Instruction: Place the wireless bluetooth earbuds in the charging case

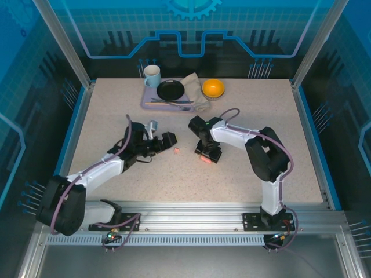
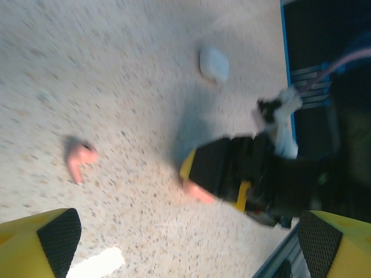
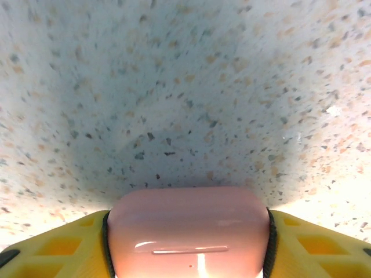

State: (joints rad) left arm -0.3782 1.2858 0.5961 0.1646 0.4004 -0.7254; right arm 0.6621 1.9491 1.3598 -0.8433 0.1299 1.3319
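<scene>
Grips pink case [image 3: 188, 229] in right end effector [image 1: 207, 154], likely steadying it. Poises released left end effector [image 2: 185, 240] near pink earbud [image 2: 78, 161]

Speckled tabletop [image 1: 243, 174], blue panel walls [image 1: 35, 58], alu frame [image 1: 191, 223]
</scene>
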